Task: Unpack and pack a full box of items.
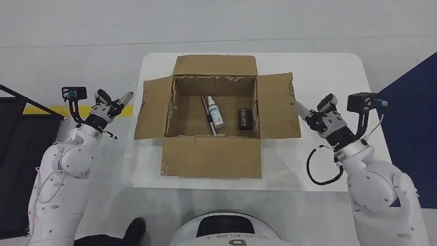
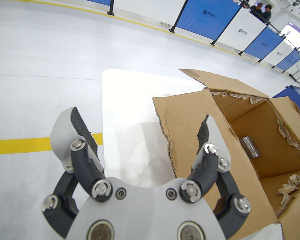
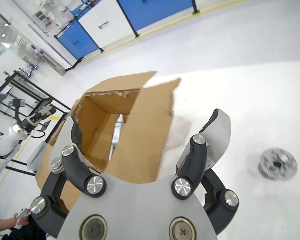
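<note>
Both grippers stand with fingers apart, gripping nothing. Of the two, the left gripper hangs just off the table's left edge, near the box's left flap. The right gripper hangs above the table toward its right edge, just beside the right flap; whether it touches that flap cannot be judged. Each carries two curved grey metal fingers faced with black ribbed pads.

One table, white and smooth with rounded corners, bears one box at its middle. This box is brown corrugated cardboard, squarish, with all four flaps folded outward and ragged, torn paper along its inner rim.

Three things lie on the box floor. One bottle, slim and white with a pale blue band, lies flat near the middle. One thin dark stick lies just beside it, roughly parallel. One short cylinder sits apart from both, near the right wall.

From the top the cylinder looks merely dark; the left wrist view shows it as smooth, shiny metal. The right wrist view looks past the right flap at the bottle inside the box. It also shows two things on the table. A crumpled clear film lies just beside that flap. One grey metal disc with a central hole, blurred, lies on bare table well apart from the box.
</note>
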{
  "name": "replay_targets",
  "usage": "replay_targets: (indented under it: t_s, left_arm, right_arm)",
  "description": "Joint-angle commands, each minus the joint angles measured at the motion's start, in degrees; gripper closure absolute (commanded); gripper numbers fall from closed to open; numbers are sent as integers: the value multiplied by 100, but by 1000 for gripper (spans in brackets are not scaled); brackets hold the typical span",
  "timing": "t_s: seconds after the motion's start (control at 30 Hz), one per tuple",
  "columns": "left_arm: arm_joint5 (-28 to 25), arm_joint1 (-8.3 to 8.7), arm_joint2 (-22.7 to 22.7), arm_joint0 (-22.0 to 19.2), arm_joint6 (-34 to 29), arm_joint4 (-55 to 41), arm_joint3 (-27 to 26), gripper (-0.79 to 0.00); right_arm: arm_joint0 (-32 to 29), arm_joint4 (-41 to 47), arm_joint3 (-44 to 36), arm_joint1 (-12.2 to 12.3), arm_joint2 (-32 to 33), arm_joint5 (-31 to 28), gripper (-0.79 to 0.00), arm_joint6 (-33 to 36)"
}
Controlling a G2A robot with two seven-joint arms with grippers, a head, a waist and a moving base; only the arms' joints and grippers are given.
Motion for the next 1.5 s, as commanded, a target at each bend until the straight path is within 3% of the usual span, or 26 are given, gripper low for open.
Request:
replay_targets:
  t_s: [0.0, 0.17, 0.3, 0.73, 0.83, 1.17, 1.3, 1.47]
  left_arm:
    - [0, 0, 0, 0, 0, 0, 0, -785]
    - [0, 0, 0, 0, 0, 0, 0, -785]
    - [0, 0, 0, 0, 0, 0, 0, -785]
    - [0, 0, 0, 0, 0, 0, 0, -785]
    - [0, 0, 0, 0, 0, 0, 0, -785]
    - [0, 0, 0, 0, 0, 0, 0, -785]
    - [0, 0, 0, 0, 0, 0, 0, -785]
    - [0, 0, 0, 0, 0, 0, 0, -785]
  right_arm:
    - [194, -336, -397, 3, -417, 0, -785, 141]
    - [1143, -1476, -468, -28, -1947, 131, -785, 672]
    - [1840, -1742, -228, -104, -2983, 450, -785, 1303]
    - [1849, -1763, -175, -104, -3005, 438, -785, 1334]
    - [2384, -1873, 351, -155, -3462, 413, -785, 1713]
    - [4685, -1475, 2727, -628, -4996, 1381, -779, 2692]
    - [5156, -1323, 3508, -834, -5464, 1887, -748, 2920]
    - [5448, -1074, 4230, -1026, -5751, 2408, -785, 3136]
